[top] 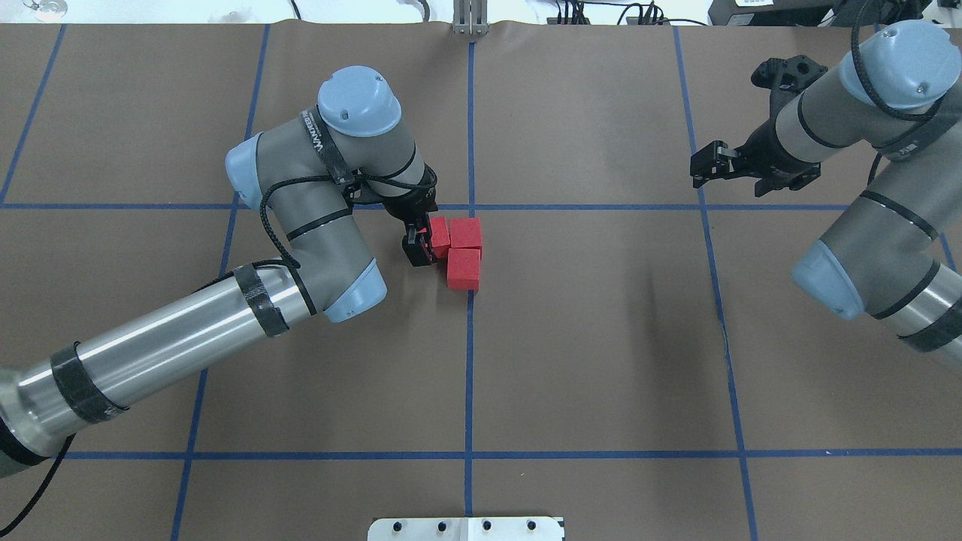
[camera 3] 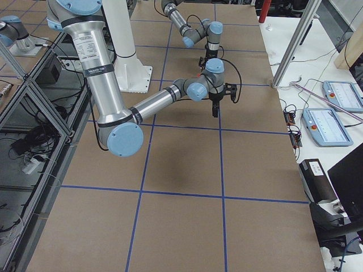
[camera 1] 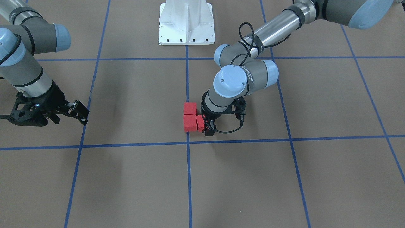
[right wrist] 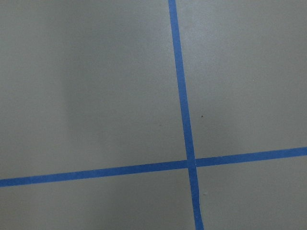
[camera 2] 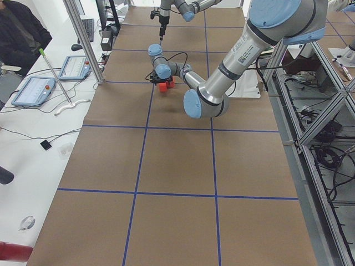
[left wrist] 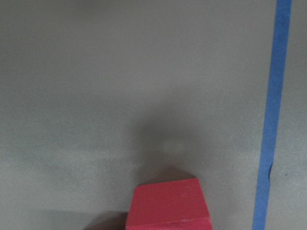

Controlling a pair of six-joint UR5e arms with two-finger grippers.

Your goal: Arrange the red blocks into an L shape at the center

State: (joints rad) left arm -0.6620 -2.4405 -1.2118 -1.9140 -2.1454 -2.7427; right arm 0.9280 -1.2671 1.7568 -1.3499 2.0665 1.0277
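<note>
The left claw point(top: 419, 244) stood low over the floor, reaching in from the robot's left. The outer red block point(top: 440, 235) lay touching it or just beside it on its right side. The fingers were spread, not pressed together, but I could not tell whether they were pinching that block: the wrist hid them from above, and the left wrist camera showed only the block at its bottom edge. Further right of the claw, the far red block point(top: 466, 232) seemed to touch the outer one, and the near red block point(top: 464, 269) adjoined it on the robot's side. Both lay on the middle tape line point(top: 469, 361) at the center point(top: 518, 255). The long leg thus ran along that line, across the claw's reach, with the short foot pointing at the claw, so the L looked formed. The coming move probably turned on this: the blocks lay rightward, so backing off leftward or upward would spare them. Well to the right, the right claw point(top: 699, 171) hung apart, open and holding nothing, much the farther of the two.
</note>
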